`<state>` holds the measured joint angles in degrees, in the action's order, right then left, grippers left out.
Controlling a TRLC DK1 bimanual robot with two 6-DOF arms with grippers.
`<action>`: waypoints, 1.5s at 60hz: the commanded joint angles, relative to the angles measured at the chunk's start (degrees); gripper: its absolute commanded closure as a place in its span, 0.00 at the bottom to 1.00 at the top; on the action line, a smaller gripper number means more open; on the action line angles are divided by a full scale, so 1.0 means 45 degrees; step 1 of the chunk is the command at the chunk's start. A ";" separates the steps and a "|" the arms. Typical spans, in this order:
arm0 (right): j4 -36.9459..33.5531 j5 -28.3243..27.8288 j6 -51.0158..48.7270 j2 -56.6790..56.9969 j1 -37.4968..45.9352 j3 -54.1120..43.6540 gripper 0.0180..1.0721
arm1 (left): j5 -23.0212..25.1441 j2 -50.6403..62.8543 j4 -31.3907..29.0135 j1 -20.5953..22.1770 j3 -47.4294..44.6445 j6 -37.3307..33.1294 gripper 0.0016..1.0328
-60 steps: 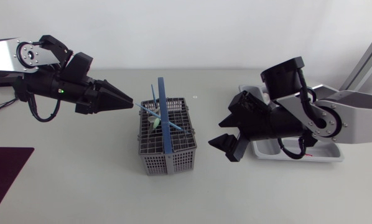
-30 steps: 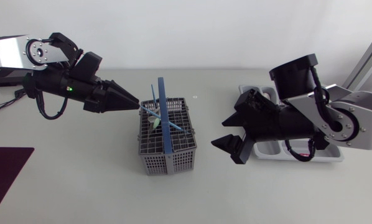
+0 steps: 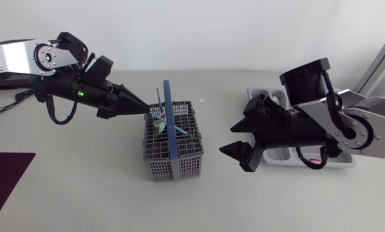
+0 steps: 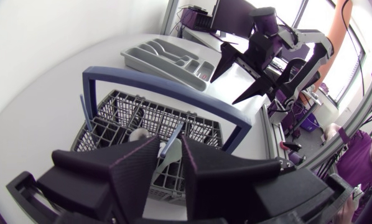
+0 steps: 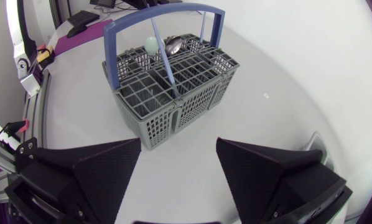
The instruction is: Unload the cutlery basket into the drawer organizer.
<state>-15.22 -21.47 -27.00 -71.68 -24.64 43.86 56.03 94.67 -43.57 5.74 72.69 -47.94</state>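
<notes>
Grey plastic cutlery basket [image 3: 173, 145] with a blue handle sits mid-tabletop, loaded, as the left gripper [image 3: 141, 111], jaws narrowly parted and empty, has advanced to its back-left corner for a pick, while the right gripper [image 3: 230, 138] waits released beside the grey drawer organizer [image 3: 337, 161].

Bright, even, diffuse light from above. Pale bench [image 3: 83, 193] carries faint soft shadows beside the basket [image 3: 173, 169] and under the right claw [image 3: 231, 137]. Both wrist views, fisheye: straight lines bow strongly toward the edges.

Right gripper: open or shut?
Open: the right gripper has its fingers wide apart with nothing between them; the basket sits ahead of it.
</notes>
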 commanded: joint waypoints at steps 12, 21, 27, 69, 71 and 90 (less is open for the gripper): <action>0.0024 -0.0208 0.0005 0.0128 0.0008 -0.0507 0.17 | -0.0244 0.0290 0.0288 0.0190 -0.0449 0.0263 0.68; 0.0043 -0.0247 0.0005 0.0128 0.0008 -0.0566 0.17 | -0.0322 0.0270 0.0464 0.0327 -0.0664 0.0263 0.71; 0.0043 -0.0247 0.0005 0.0148 0.0008 -0.0644 0.17 | -0.0322 0.0231 0.0562 0.0405 -0.0840 0.0283 0.76; 0.0336 -0.0267 0.0024 0.0519 0.0008 -0.1230 0.17 | 0.0420 -0.0238 0.1343 0.0229 -0.1328 0.0713 0.90; 0.0336 -0.0267 0.0024 0.0519 0.0008 -0.1230 0.17 | 0.0498 -0.0238 0.1343 0.0190 -0.1328 0.0693 0.90; 0.0336 -0.0267 0.0044 0.0519 -0.0051 -0.1269 0.17 | 0.0576 -0.0902 0.1304 -0.0064 -0.1445 0.0752 0.90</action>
<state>-14.33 -22.50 -27.00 -69.95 -24.64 39.99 57.39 92.73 -37.17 6.00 67.26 -46.02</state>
